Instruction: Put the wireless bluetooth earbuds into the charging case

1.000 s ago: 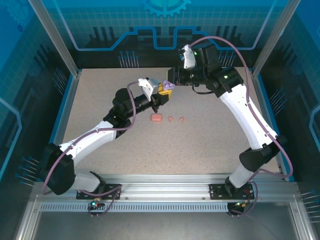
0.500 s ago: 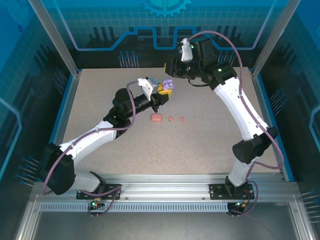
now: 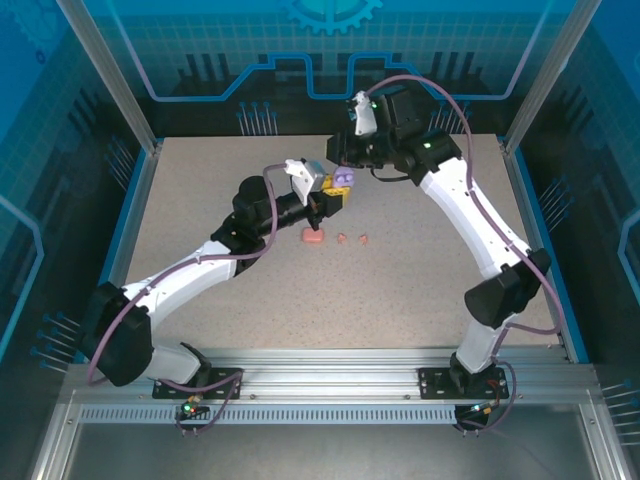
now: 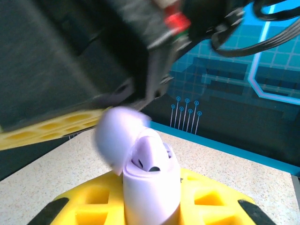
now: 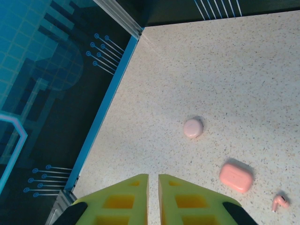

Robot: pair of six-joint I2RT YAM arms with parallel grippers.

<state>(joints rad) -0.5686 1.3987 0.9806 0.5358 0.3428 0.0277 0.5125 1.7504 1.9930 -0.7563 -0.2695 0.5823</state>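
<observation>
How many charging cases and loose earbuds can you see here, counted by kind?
Charging cases: 3 (purple case, coral case, pale pink case)
Loose earbuds: 2
Total: 5

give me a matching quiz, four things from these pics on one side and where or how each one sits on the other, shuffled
Things:
1. lilac charging case
2. coral charging case
3. pale pink round case
4. pink earbud

States:
a. loose on the table, outside any case
b. closed, closest to the blue edge strip
c. lid open, clamped in the left gripper
d. closed, between the round case and the earbud

Pairs: 1-c, 2-d, 3-b, 4-a
</observation>
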